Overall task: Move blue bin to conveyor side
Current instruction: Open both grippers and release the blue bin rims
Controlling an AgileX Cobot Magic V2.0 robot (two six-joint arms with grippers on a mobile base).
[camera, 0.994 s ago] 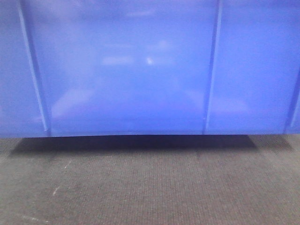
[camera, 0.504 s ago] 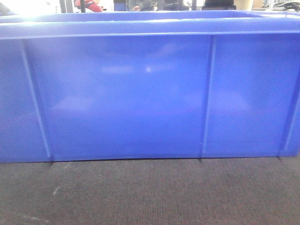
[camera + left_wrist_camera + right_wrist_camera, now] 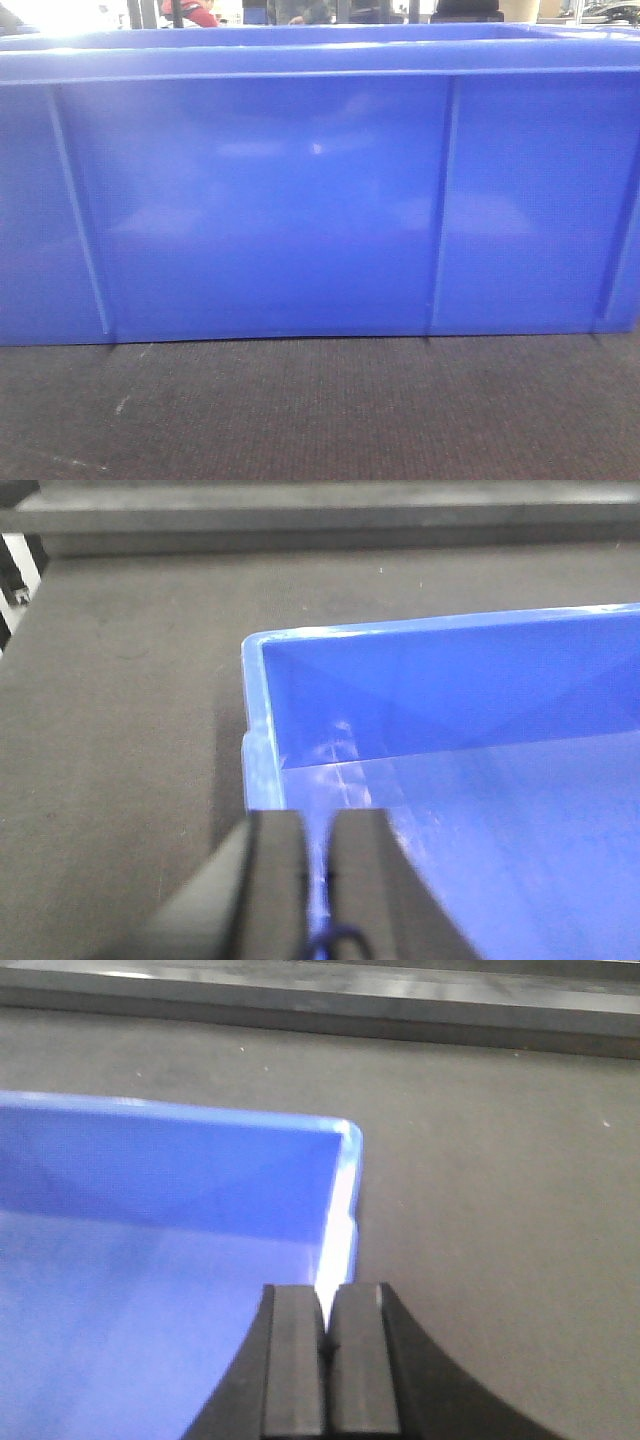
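While the blue bin rests on the conveyor, filling the front view's upper part, placement is judged nearly complete; release remains. One bin and one belt are counted. The left gripper and right gripper fingers are each closed on the bin's rim.

Left gripper: two matte black rectangular finger pads with squared tips, mounted on a dark grey body that flares outward toward the base. Right gripper: same build, flat black pads, curved black shoulders either side. A dark blue cable-like loop shows at the left gripper's fingers; no screws or markings visible.
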